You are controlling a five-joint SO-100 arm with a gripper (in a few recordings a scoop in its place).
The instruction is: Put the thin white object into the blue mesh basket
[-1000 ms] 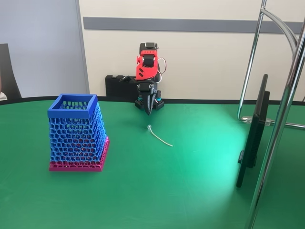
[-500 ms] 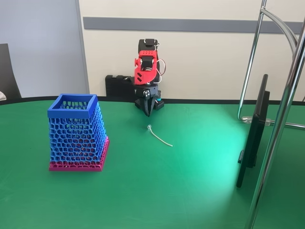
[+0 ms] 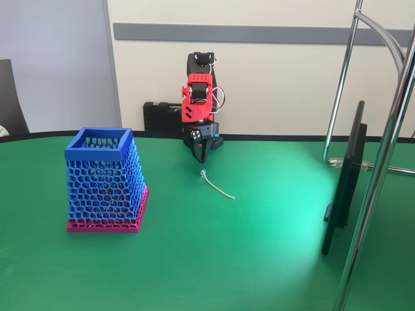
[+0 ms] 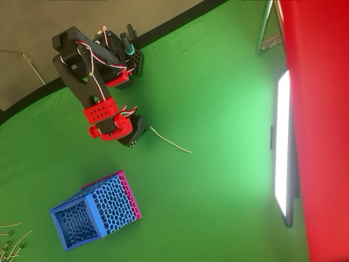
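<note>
Green table (image 3: pixel 214 259) cloth fills the nearest ground in the fixed view, bare up to the blue mesh basket (image 3: pixel 104 181), which stands upright at the left on its magenta base, its solid blue rim open to the top. In the overhead view the basket (image 4: pixel 95 213) sits low in the picture, well apart from the arm, with a few thin pale strands (image 4: pixel 11 240) lying at the bottom left edge beside it.

Farther back, near the middle of the table, the thin white object (image 3: pixel 216 184) lies flat on the cloth, its small looped end toward the arm and its tail running down and right. From above, the same strand (image 4: pixel 170 140) stretches from just beside the gripper out to the right, clear of the basket.

Beyond it the gripper (image 3: pixel 200 154) points straight down, its tip hanging just above the cloth a little behind the strand's looped end and not touching it. The two fingers look drawn nearly together with nothing between them. In the overhead view the gripper (image 4: pixel 134 136) shows as a dark head under the red wrist, just left of the strand. The arm rises steeply from its base at the table's far edge, folds over at the top and drops the red wrist vertically.

At the right stand a dark screen (image 3: pixel 343 181) edge-on and a chrome frame (image 3: pixel 382 162).
</note>
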